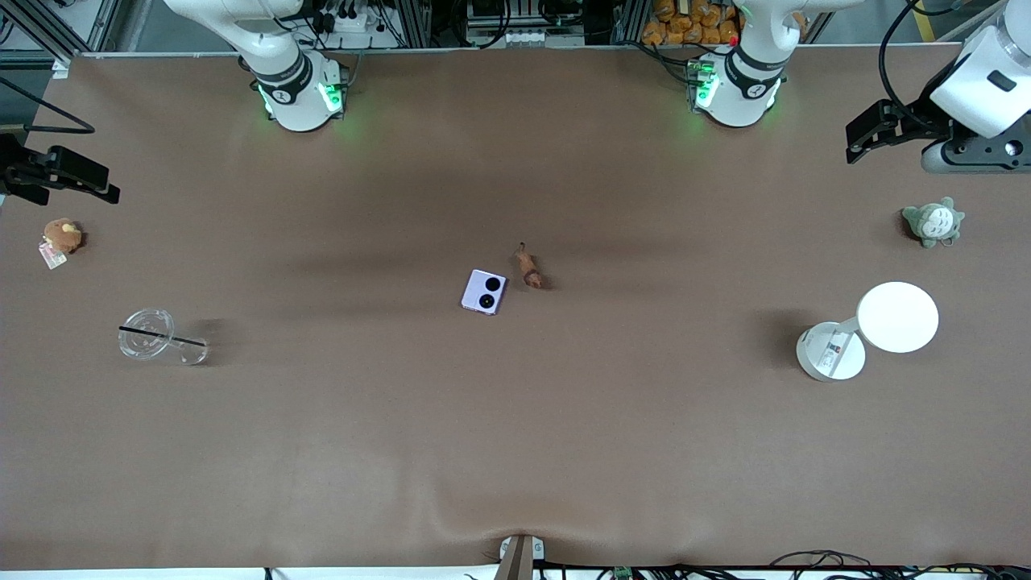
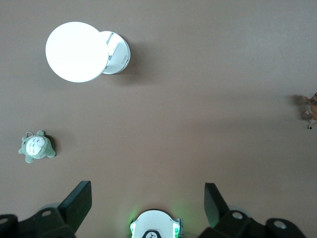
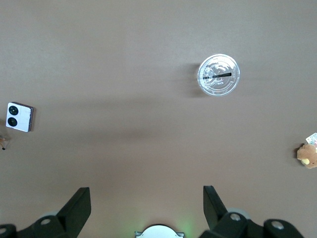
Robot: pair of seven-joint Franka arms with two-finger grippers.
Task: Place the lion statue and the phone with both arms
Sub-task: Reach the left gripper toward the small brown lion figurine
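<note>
The pale lavender phone point(image 1: 484, 292) lies flat at the table's middle, its two black camera circles facing up; it also shows in the right wrist view point(image 3: 20, 117). The small reddish-brown lion statue point(image 1: 528, 267) lies right beside it, toward the left arm's end, and shows at the edge of the left wrist view point(image 2: 312, 105). My left gripper point(image 1: 857, 142) point(image 2: 147, 204) is open and empty, up over the left arm's end of the table. My right gripper point(image 1: 103, 184) point(image 3: 146, 206) is open and empty, up over the right arm's end.
A white round-headed stand point(image 1: 870, 330) and a grey-green and white plush point(image 1: 933, 222) sit at the left arm's end. A brown plush with a tag point(image 1: 61, 235) and a clear cup with a black straw point(image 1: 161, 338) lie at the right arm's end.
</note>
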